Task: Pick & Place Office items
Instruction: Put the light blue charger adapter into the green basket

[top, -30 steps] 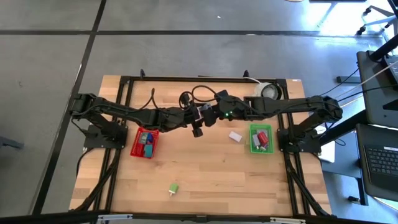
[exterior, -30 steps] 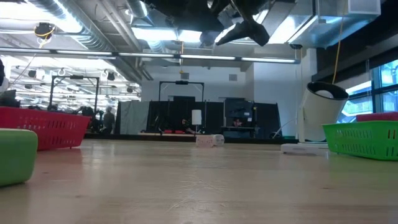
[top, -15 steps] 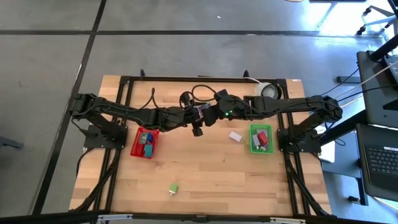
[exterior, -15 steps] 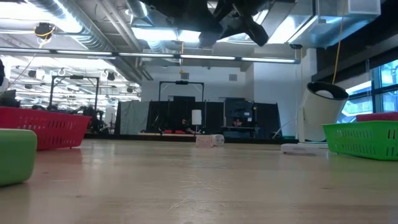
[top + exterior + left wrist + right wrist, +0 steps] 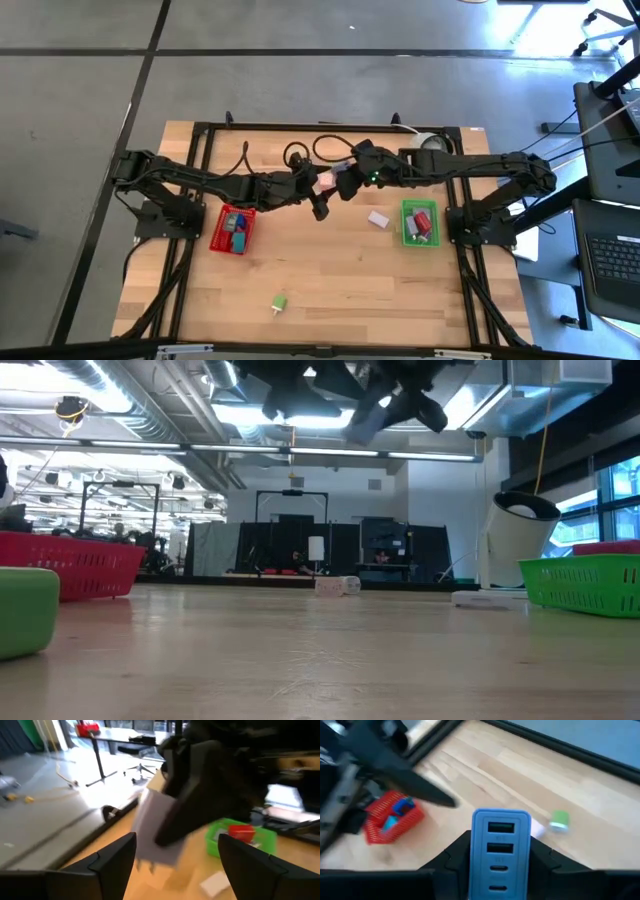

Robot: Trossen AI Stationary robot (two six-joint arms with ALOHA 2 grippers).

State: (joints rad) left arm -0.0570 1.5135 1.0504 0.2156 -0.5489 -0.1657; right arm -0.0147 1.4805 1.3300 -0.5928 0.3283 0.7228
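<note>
My right gripper is above the table's middle, shut on a small pale block with a blue face and several ports. The block also shows in the high view and in the left wrist view. My left gripper is open and empty. It faces the block from the table's left side, a short way off. A green block lies on the table near the front edge. A white piece lies beside the green tray. My right gripper pinches the block by its two broad sides, one finger on each side. The fingers come from the table's right side, pointing toward its left. The block is lifted clear of the table, its port face toward the wrist camera.
A red tray with small pieces stands at the left. The green tray with red and grey pieces stands at the right. A white roll stands at the far right. Bare wood lies between the trays and toward the near edge.
My right gripper has drawn back a little toward the table's right and far edges with the block. It is still close to my left gripper.
</note>
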